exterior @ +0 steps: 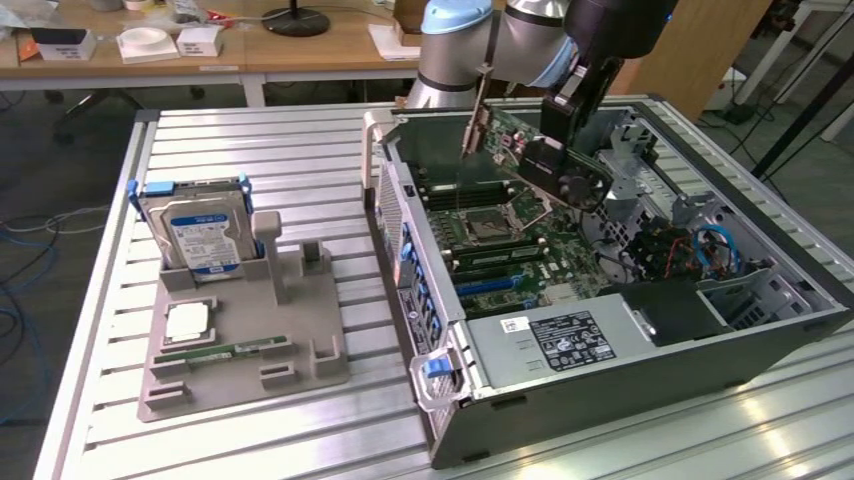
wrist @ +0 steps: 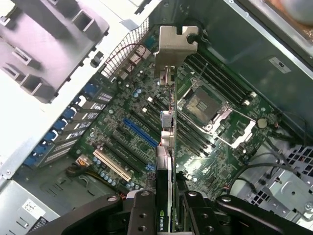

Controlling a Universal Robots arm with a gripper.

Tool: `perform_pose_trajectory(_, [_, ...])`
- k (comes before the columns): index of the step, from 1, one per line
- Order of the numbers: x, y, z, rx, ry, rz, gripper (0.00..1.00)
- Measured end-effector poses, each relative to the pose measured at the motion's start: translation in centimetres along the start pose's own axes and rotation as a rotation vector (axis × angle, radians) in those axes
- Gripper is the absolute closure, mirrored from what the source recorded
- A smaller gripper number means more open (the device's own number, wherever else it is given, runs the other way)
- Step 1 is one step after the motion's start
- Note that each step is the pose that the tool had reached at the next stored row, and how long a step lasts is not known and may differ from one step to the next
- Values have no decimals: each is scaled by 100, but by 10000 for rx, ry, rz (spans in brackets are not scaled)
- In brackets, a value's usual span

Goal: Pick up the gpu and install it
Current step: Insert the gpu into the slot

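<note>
My gripper (exterior: 558, 150) is shut on the gpu (exterior: 514, 135), a flat card with a green and black face and a silver end bracket (exterior: 473, 125). It hangs tilted in the air above the motherboard (exterior: 501, 250) inside the open computer case (exterior: 747, 330). In the wrist view the gpu (wrist: 167, 142) shows edge-on between my fingers (wrist: 142, 213), its bracket (wrist: 177, 43) pointing away from me. Beneath the card lie the expansion slots, among them a blue slot (wrist: 139, 132) and a beige slot (wrist: 111, 164). The card is clear of the board.
On the exterior view's left a grey fixture (exterior: 300, 345) holds a silver hard drive (exterior: 200, 235), a CPU chip (exterior: 187, 320) and a green RAM stick (exterior: 220, 352). The case's power supply (exterior: 567, 340) sits at the near end. A wooden desk (exterior: 320, 50) runs behind.
</note>
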State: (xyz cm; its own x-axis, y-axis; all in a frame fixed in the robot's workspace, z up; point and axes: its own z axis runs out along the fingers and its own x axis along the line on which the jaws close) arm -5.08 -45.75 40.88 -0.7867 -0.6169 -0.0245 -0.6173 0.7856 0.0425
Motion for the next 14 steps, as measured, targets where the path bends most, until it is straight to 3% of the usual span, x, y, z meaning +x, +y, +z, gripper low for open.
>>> perform_pose_trajectory(14, [0,0,0,-34,59,-1385,74])
